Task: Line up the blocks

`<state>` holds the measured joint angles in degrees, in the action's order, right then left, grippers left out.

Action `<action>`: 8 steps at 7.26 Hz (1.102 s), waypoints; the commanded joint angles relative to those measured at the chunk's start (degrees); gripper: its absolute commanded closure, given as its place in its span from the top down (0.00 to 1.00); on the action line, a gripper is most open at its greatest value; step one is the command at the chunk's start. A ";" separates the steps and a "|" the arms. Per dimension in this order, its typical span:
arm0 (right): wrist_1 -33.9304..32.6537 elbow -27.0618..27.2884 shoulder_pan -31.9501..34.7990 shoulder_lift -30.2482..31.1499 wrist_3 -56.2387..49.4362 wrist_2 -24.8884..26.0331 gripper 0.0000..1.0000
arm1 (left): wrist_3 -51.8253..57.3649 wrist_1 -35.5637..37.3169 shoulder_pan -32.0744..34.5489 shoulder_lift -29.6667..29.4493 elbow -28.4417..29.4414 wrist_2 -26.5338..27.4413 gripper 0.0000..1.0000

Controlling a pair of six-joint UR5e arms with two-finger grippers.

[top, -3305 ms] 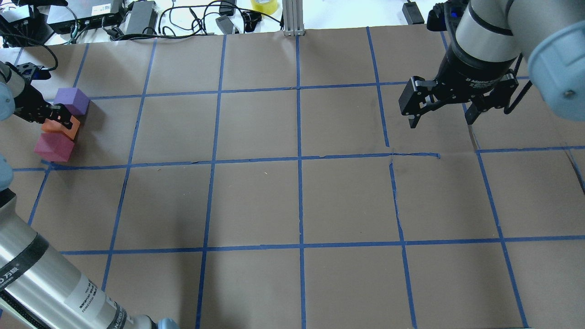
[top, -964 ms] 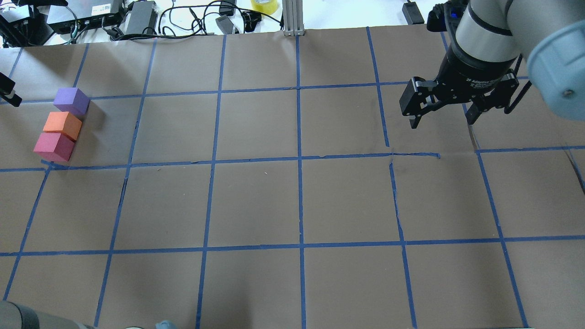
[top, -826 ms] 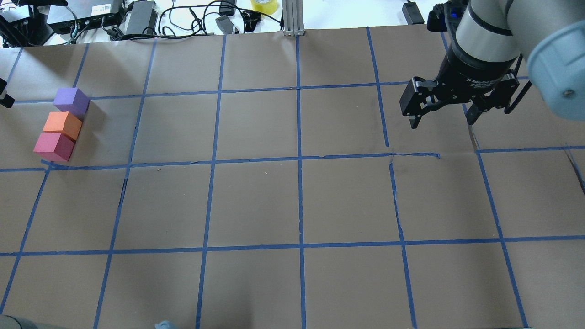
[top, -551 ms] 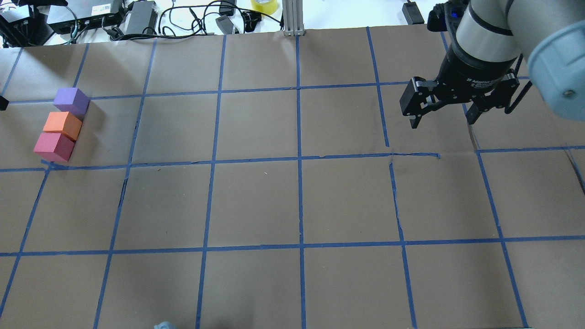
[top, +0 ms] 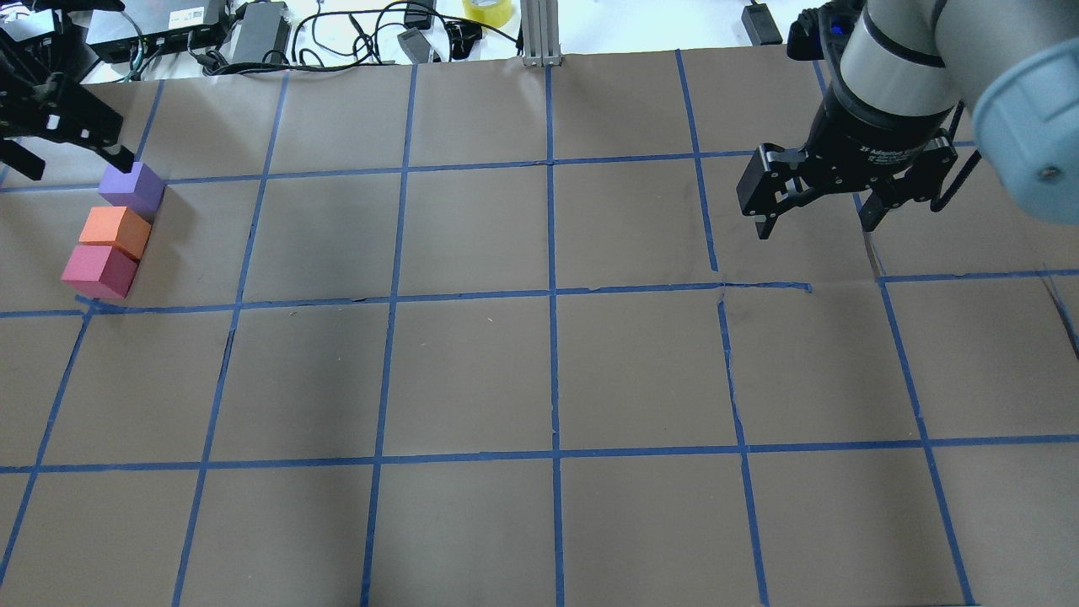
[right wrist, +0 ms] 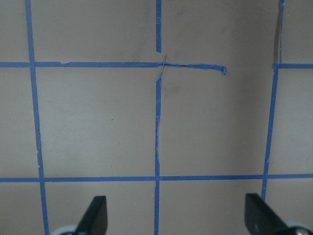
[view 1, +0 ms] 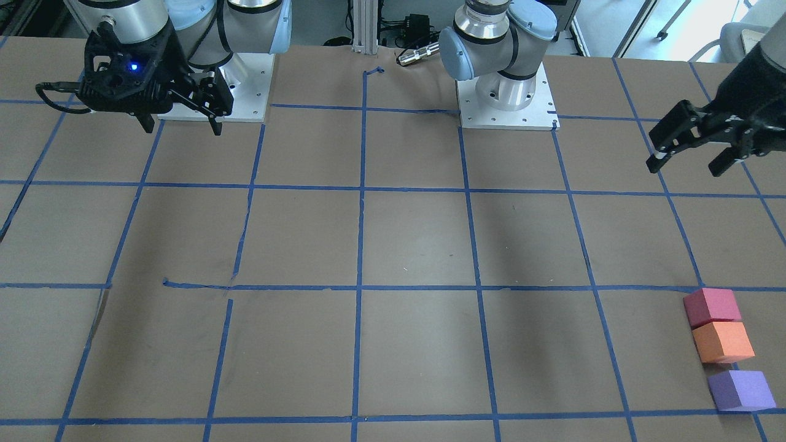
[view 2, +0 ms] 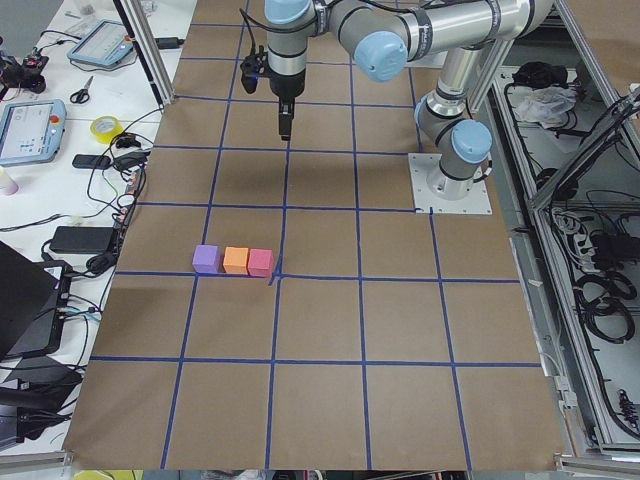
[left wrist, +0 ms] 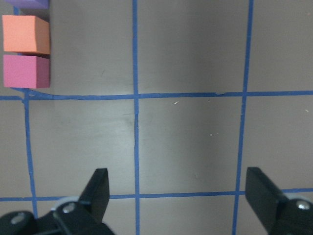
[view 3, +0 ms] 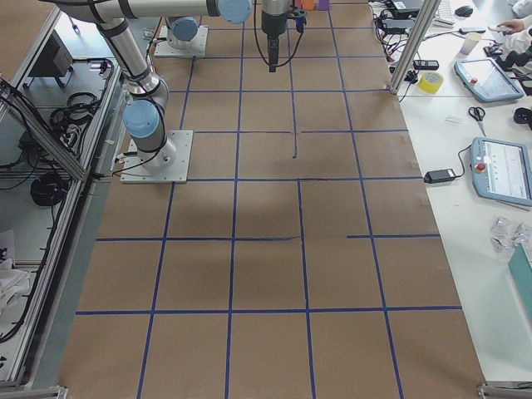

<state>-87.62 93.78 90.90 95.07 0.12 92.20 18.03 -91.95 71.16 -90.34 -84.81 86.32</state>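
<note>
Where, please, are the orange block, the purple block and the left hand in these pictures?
orange block (view 1: 722,337): front-facing view, on its top face.
purple block (top: 133,182): overhead view, on its top face.
left hand (view 1: 683,169): front-facing view, midway between its open fingertips.

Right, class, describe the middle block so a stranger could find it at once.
On the gridded brown table, find the row of three blocks near the robot's left edge. The orange block is the middle one, between the purple block and the red-pink block.
</note>
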 commanded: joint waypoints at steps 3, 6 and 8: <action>0.43 0.09 0.07 0.03 -0.03 0.00 1.00 | -23.89 0.72 19.33 -1.50 -0.35 4.69 1.00; 0.26 0.00 0.07 0.03 -0.03 0.00 1.00 | -24.18 4.56 20.43 -1.50 -0.53 5.26 1.00; 0.08 0.00 -0.02 0.03 0.67 0.00 1.00 | -23.57 5.20 20.43 -1.59 -0.53 5.44 1.00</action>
<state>-87.40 93.79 90.96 95.10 0.26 92.20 -5.89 -87.33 91.54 -91.92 -85.33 91.67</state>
